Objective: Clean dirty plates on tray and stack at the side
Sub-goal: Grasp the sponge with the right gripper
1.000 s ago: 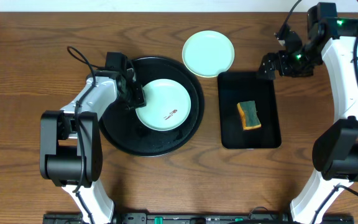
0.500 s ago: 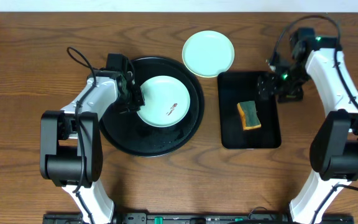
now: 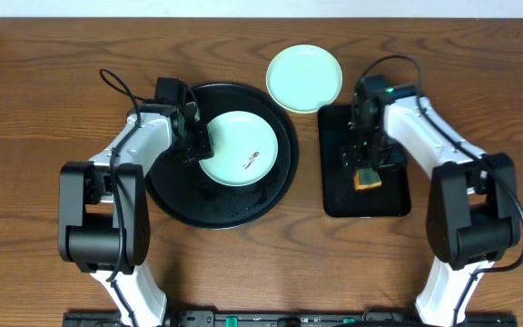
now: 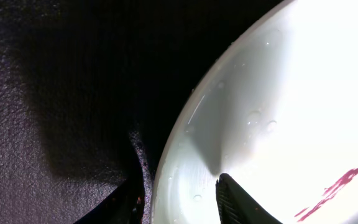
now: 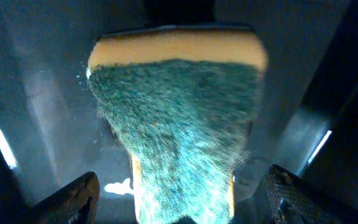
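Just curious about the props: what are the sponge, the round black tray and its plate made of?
The sponge: yellow foam with a green fibrous scouring layer, matte, fuzzy. The round tray: probably plastic, glossy from above, finely grained close up. The plate: smooth, shiny, beaded with droplets; glazed ceramic or melamine, unclear which.

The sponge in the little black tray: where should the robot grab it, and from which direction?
Across its width, on the two long edges, from straight above. The sponge lies flat, green face up, in the small black tray; the right end effector hangs over it, open, one finger each side.
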You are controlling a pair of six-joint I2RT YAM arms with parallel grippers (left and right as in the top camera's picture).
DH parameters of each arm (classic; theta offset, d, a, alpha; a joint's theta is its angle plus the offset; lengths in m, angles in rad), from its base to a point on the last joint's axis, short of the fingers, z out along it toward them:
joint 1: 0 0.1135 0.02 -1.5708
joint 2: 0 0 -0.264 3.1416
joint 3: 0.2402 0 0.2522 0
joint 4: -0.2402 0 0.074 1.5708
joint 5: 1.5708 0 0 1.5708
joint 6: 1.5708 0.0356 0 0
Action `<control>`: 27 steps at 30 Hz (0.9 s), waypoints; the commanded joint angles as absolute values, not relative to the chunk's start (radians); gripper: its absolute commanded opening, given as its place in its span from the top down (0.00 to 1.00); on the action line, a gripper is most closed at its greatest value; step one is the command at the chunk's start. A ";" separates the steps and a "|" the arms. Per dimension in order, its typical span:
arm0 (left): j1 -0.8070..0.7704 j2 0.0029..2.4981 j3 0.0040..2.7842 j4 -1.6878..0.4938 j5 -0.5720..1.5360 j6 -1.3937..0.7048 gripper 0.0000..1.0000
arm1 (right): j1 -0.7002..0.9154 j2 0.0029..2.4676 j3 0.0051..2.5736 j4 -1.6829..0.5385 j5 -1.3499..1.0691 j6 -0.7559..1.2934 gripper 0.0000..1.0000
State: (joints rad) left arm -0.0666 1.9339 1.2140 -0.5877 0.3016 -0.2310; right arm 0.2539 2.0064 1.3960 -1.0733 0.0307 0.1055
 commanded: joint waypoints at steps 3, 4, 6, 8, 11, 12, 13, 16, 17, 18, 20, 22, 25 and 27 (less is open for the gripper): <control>-0.062 1.914 1.203 -0.595 0.303 -0.191 0.60 | 0.299 2.011 1.312 -0.995 0.119 0.145 0.22; -0.062 1.914 1.203 -0.594 0.302 -0.191 0.60 | 0.304 2.011 1.300 -0.981 0.120 0.144 0.35; -0.062 1.914 1.203 -0.594 0.302 -0.191 0.60 | 0.312 2.011 1.291 -0.976 0.120 0.141 0.75; -0.062 1.914 1.202 -0.594 0.302 -0.191 0.60 | 0.313 2.010 1.291 -0.980 0.122 0.141 0.99; -0.062 1.914 1.202 -0.593 0.302 -0.186 0.60 | 0.311 2.010 1.299 -0.987 0.123 0.112 0.99; -0.062 1.914 1.202 -0.593 0.302 -0.183 0.60 | 0.310 2.010 1.302 -0.990 0.123 0.105 0.86; -0.062 1.914 1.202 -0.593 0.302 -0.183 0.60 | 0.309 2.010 1.304 -0.991 0.123 0.102 0.57; -0.062 1.914 1.201 -0.593 0.302 -0.183 0.60 | 0.308 2.010 1.307 -0.980 0.124 0.095 0.27; -0.062 1.914 1.201 -0.592 0.302 -0.183 0.60 | 0.308 2.010 1.307 -0.971 0.124 0.095 0.26; -0.062 1.914 1.201 -0.592 0.302 -0.183 0.60 | 0.308 2.010 1.307 -0.958 0.123 0.095 0.23; -0.062 1.914 1.201 -0.589 0.302 -0.183 0.60 | 0.308 2.010 1.306 -0.927 0.125 0.095 0.16; -0.062 1.914 1.200 -0.589 0.302 -0.183 0.60 | 0.308 2.010 1.306 -0.896 0.133 0.096 0.12; -0.062 1.914 1.200 -0.589 0.302 -0.183 0.60 | 0.305 2.010 1.306 -0.860 0.134 0.096 0.17; -0.062 1.914 1.200 -0.589 0.302 -0.183 0.60 | 0.305 2.010 1.306 -0.852 0.130 0.096 0.41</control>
